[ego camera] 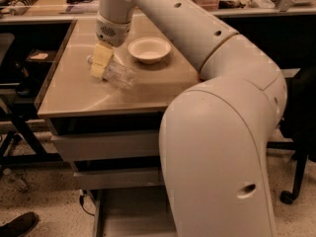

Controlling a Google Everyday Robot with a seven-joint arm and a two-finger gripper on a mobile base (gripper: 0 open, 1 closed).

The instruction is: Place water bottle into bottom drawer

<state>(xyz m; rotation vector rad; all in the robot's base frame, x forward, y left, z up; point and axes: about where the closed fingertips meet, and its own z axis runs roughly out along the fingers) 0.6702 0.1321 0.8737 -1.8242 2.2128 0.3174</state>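
one probably light, slick, crushable water bottle (118, 74) is lying sideways on the cabinet top (74, 95), best taken mid-body, the gripper (101, 62) hanging at its neck end, clenched or released i cannot tell.

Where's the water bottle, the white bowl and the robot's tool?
water bottle (119, 75): camera view, its clear ribbed body.
white bowl (149, 48): camera view, its bare inside.
tool (98, 69): camera view, its yellow lower end, at the bottle's left end.

The tool (98, 72) hangs over the left of a wood-look table (74, 90) that catches warm glare. Behind it runs a cluttered bench (49, 4). The floor (44, 181) is pale and speckled. A black shoe (17, 224) shows bottom left and a castor (287, 197) at right.
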